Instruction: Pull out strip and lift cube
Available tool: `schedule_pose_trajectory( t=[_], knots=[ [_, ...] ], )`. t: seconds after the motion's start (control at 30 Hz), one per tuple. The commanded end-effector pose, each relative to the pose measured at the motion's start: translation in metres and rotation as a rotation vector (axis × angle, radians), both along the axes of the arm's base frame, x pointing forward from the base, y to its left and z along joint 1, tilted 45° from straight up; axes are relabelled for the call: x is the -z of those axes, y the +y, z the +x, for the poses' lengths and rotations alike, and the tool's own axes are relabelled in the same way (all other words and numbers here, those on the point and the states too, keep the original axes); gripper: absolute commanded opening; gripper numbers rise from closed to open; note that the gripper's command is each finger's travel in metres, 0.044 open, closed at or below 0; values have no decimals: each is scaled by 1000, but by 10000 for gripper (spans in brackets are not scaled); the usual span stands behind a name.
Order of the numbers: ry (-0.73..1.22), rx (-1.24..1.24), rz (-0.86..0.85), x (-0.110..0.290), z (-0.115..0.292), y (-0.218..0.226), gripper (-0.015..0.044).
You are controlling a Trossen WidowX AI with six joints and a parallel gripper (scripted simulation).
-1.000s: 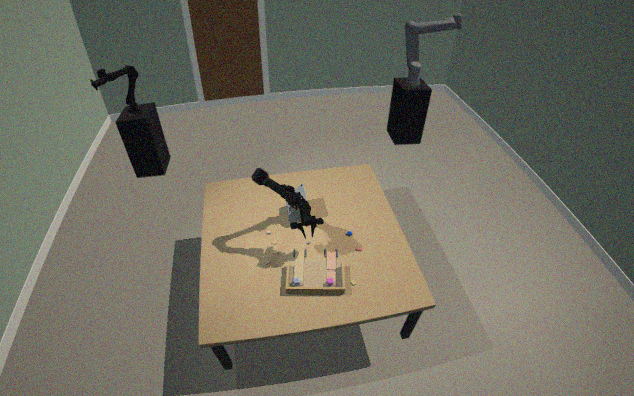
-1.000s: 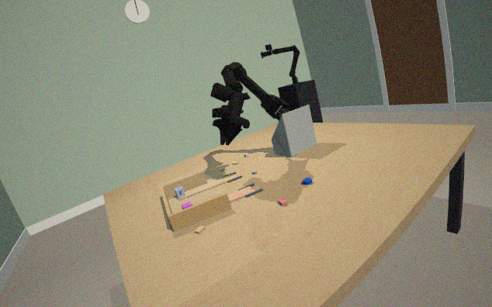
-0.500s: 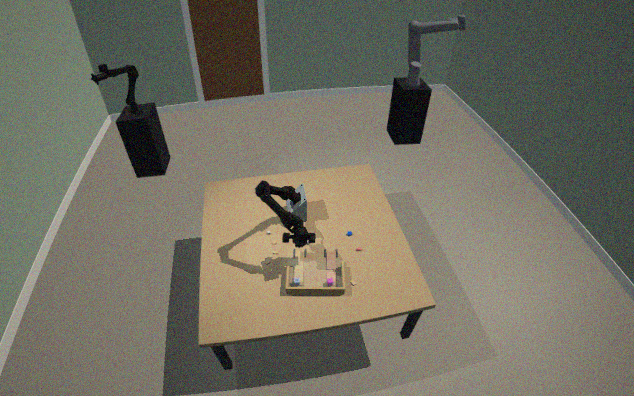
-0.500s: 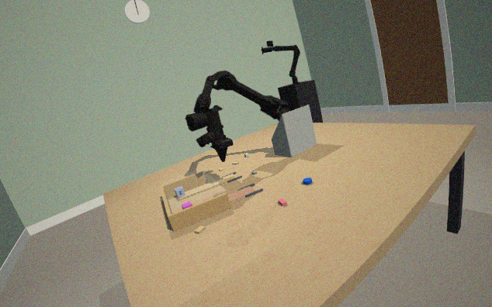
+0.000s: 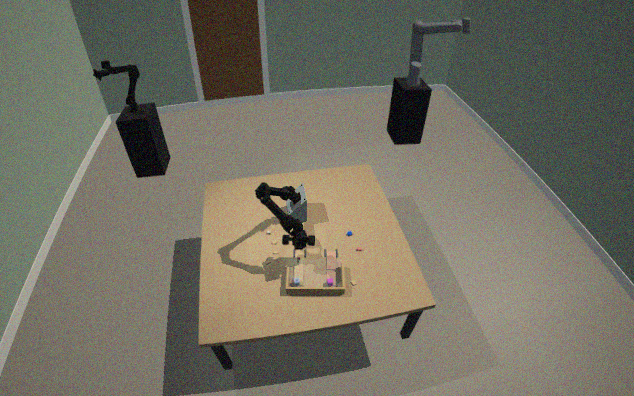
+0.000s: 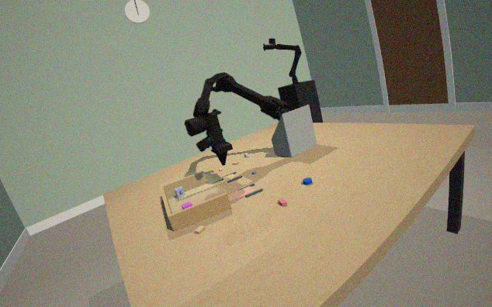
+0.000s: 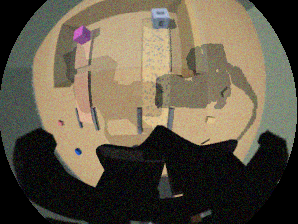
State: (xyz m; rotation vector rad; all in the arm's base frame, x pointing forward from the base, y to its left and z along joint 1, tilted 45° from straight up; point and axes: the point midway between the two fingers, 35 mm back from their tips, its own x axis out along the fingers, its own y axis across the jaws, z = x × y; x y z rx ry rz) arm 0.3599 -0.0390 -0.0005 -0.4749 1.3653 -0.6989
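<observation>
We observed the tool point(image 6: 223, 160) with its fingers fully closed and nothing between them, pointing down above the bench point(image 6: 361, 217), just short of the strips' near ends. The open wooden tray point(image 6: 199, 212) lay beyond it. Inside, the labelled cube point(image 6: 179, 191) — pale blue-grey — sat at the far end of one tan strip point(image 7: 156, 56), near the tray's back wall; a magenta cube point(image 6: 186, 205) sat on the neighbouring pinkish strip point(image 6: 240, 194). A blue piece point(image 6: 307, 181) and a pink block point(image 6: 282, 201) lay apart on the bench — well clear of the tray.
</observation>
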Motion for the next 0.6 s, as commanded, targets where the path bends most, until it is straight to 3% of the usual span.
schedule_pose_trajectory(
  t=[0.0,0.57],
  knots=[
    [14,-3,-2,8,-2,-4,0],
    [14,-3,-3,28,-1,-24,0]
  ],
)
